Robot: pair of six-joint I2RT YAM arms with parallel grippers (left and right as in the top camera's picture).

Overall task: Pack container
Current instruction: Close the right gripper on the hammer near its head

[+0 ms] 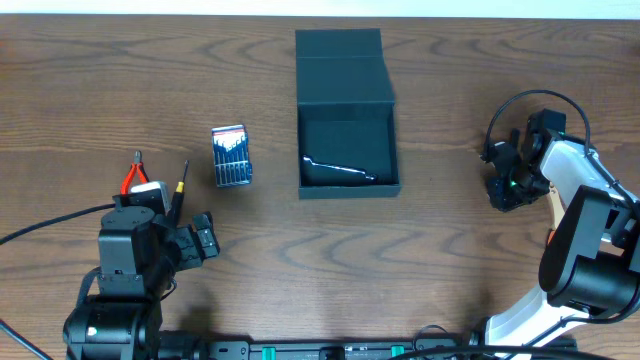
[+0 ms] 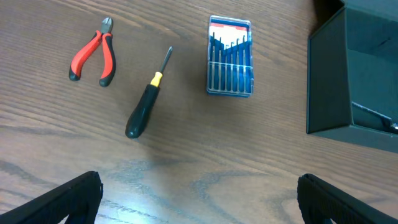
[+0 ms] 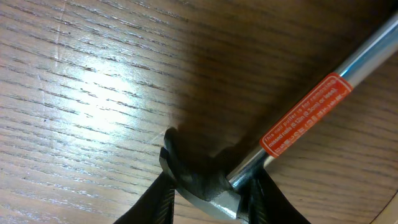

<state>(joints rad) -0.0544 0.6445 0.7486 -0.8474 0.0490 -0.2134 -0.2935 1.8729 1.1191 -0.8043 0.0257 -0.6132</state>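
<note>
The dark teal-black container (image 1: 389, 150) stands open at the table's middle, its flap lid (image 1: 340, 45) folded back, with a thin silver tool (image 1: 340, 168) inside. Its corner shows in the left wrist view (image 2: 339, 81). My right gripper (image 1: 505, 188) is low on the table far right of the container. In the right wrist view its fingers (image 3: 208, 193) are shut on the dark head of a hammer (image 3: 305, 118) with a chrome shaft and a red label. My left gripper (image 1: 200, 240) is open and empty at the front left (image 2: 199, 193).
Red-handled pliers (image 1: 133, 175) (image 2: 93, 57), a black and yellow screwdriver (image 1: 180, 190) (image 2: 144, 106) and a blue-and-red bit case (image 1: 231, 155) (image 2: 230, 56) lie left of the container. An orange piece (image 1: 551, 237) shows beside the right arm.
</note>
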